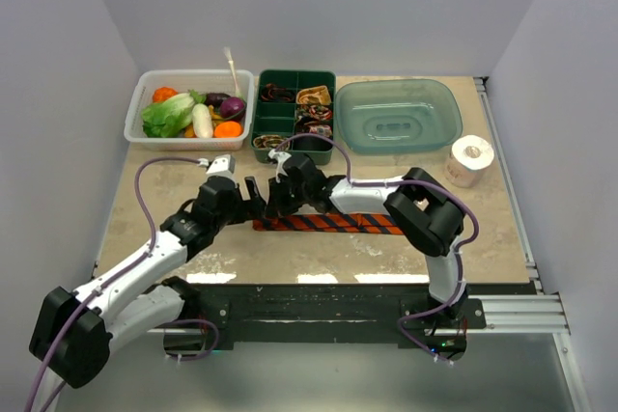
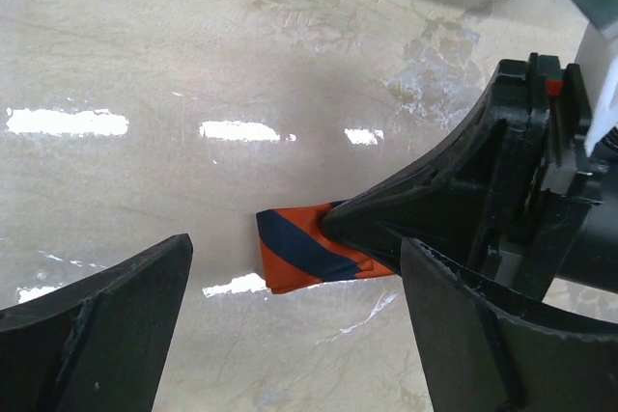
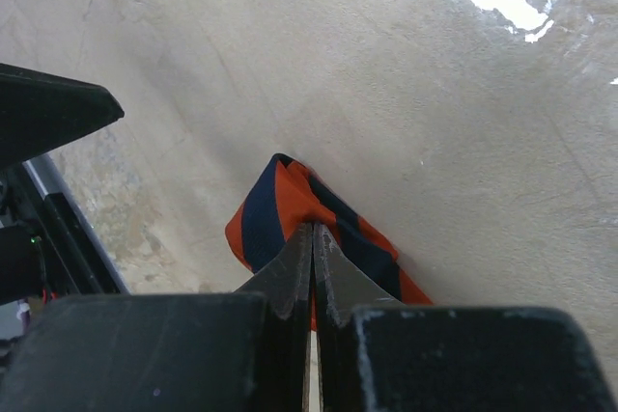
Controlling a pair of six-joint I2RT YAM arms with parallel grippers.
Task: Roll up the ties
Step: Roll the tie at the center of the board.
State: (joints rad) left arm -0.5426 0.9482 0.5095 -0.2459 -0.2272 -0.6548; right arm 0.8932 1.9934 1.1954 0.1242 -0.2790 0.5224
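Beige marble-look table (image 1: 319, 248), glare patches near the front edge. Back left sat a clear plastic tub (image 1: 135, 113) holding lettuce (image 1: 169, 115), a white radish (image 1: 202, 120), orange veg (image 1: 228, 128) and a purple piece (image 1: 232, 106); a white utensil (image 1: 232, 65) stuck up from it. Dark green divided tray (image 1: 294, 72) just right of the tub. Translucent teal basin (image 1: 398, 115) beside the tray. White paper roll (image 1: 471, 158) near the basin's right front corner. Metal rail (image 1: 507, 176) along the right edge.
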